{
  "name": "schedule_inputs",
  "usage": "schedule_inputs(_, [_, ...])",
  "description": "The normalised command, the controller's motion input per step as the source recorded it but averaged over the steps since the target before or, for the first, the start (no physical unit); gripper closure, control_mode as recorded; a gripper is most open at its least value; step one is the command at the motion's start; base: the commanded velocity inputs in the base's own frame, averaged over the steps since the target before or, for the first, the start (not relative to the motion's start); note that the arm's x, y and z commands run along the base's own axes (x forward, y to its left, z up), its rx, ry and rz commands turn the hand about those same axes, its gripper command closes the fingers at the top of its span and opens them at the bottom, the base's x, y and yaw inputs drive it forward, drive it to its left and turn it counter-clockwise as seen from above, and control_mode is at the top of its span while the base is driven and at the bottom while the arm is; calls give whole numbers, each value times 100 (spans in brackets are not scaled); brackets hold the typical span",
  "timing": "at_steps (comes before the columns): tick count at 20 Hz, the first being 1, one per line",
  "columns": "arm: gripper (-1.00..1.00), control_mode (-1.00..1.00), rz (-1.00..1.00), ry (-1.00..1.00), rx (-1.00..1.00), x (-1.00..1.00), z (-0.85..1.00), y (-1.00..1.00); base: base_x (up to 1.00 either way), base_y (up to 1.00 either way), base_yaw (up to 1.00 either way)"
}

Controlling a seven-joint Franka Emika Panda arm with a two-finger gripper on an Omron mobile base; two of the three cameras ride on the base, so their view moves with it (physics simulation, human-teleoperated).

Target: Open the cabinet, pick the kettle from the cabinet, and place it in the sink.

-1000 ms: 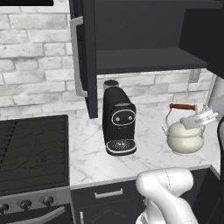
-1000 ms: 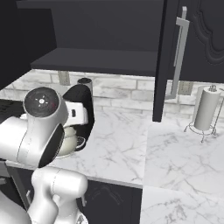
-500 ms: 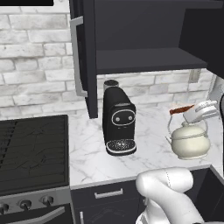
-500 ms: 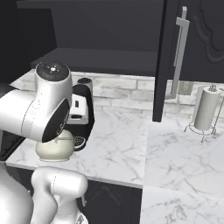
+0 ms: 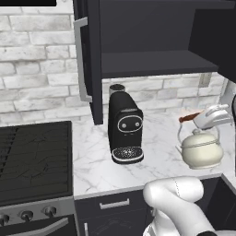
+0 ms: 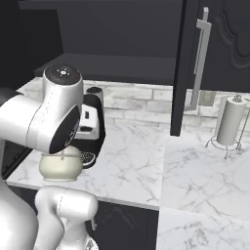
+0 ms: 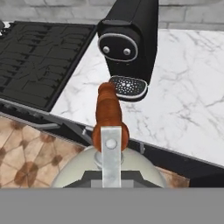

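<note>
With the cabinet (image 5: 92, 60) door open, my gripper (image 5: 209, 117) was clamped on the kettle (image 5: 201, 150) handle at the left base view's right edge, past the counter; the sink drop remained.

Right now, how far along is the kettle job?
Done: cabinet doors stand open, and the kettle is off the counter. In hand: the gripper is shut on the kettle's brown handle, holding it over the counter's front edge near the coffee machine. Left: carrying it to the sink and setting it in.
</note>
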Motion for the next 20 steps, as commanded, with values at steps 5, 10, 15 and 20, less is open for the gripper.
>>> schedule_inputs(5, [100,-100,0,10,1,-4,-3,0,0,0,0])
schedule_inputs(10, [100,-100,0,17,0,-1,-3,1,0,0,0])
schedule_inputs(15, [100,-100,0,28,0,0,-8,7,0,0,0])
schedule_inputs(20, [100,-100,0,26,0,-1,-5,2,0,0,0])
